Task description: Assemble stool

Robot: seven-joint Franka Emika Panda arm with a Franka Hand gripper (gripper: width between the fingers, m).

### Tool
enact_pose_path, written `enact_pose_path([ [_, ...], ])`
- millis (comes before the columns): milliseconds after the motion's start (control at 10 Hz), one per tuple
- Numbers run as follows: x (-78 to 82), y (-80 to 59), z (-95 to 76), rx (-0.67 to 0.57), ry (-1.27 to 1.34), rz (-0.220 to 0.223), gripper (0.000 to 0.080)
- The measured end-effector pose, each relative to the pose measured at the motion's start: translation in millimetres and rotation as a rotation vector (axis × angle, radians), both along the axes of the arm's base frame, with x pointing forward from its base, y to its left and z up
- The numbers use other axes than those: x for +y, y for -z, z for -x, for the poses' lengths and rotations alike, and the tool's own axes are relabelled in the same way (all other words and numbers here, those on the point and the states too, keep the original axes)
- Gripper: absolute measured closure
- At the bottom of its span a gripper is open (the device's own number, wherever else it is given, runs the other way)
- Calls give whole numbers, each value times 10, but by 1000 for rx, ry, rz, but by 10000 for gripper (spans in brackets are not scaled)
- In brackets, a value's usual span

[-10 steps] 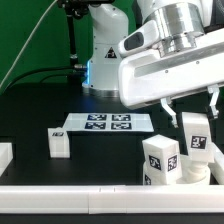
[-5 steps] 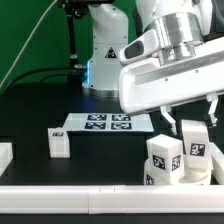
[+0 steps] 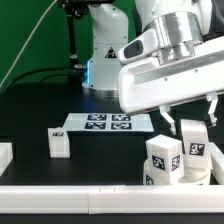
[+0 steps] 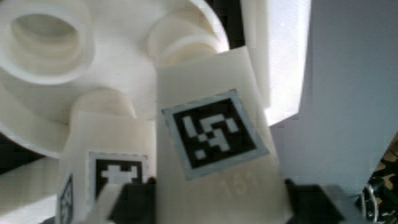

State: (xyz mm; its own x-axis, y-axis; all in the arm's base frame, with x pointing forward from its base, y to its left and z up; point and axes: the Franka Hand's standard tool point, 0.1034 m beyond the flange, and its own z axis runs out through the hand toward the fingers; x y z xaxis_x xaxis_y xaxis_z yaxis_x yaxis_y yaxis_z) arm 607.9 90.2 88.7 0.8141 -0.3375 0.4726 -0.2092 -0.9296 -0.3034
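Observation:
Two white legs stand upright on the round seat at the exterior view's right; the seat itself shows more fully in the wrist view. My gripper point(image 3: 190, 113) hangs over the taller leg point(image 3: 194, 148), one finger on each side of it. The second upright leg point(image 3: 162, 160) stands just beside it. In the wrist view the tagged leg point(image 4: 214, 125) fills the gap between my dark fingertips point(image 4: 169, 195). Blur hides whether they press on it. Behind it is the seat point(image 4: 63, 95) with a hollow socket point(image 4: 50, 38). A small white tagged block stands loose on the black table.
The marker board point(image 3: 108, 123) lies flat in the middle of the table. A white border rail point(image 3: 70, 192) runs along the front edge and a white block point(image 3: 4, 155) sits at the exterior view's left. The arm's base point(image 3: 105, 55) stands behind.
The leg between my fingers has sunk a little lower onto the seat, and the arm went down with it. Over the last half second nothing visibly moves.

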Motion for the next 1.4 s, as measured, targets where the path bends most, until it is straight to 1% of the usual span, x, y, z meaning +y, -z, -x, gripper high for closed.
enact_pose_path([
  [100,0,1,0,0,0,0,204],
  [200,0,2,1,0,0,0,204],
  [300,0,3,1,0,0,0,160],
  [1000,-3,-5,1,3,-1,0,151],
  [1100,18,-33,57,90,2,-24,151],
  [1200,87,-197,75,146,3,-44,151],
  [1300,121,-256,97,178,-17,-38,151],
  [1400,110,-234,94,175,-27,-25,151],
])
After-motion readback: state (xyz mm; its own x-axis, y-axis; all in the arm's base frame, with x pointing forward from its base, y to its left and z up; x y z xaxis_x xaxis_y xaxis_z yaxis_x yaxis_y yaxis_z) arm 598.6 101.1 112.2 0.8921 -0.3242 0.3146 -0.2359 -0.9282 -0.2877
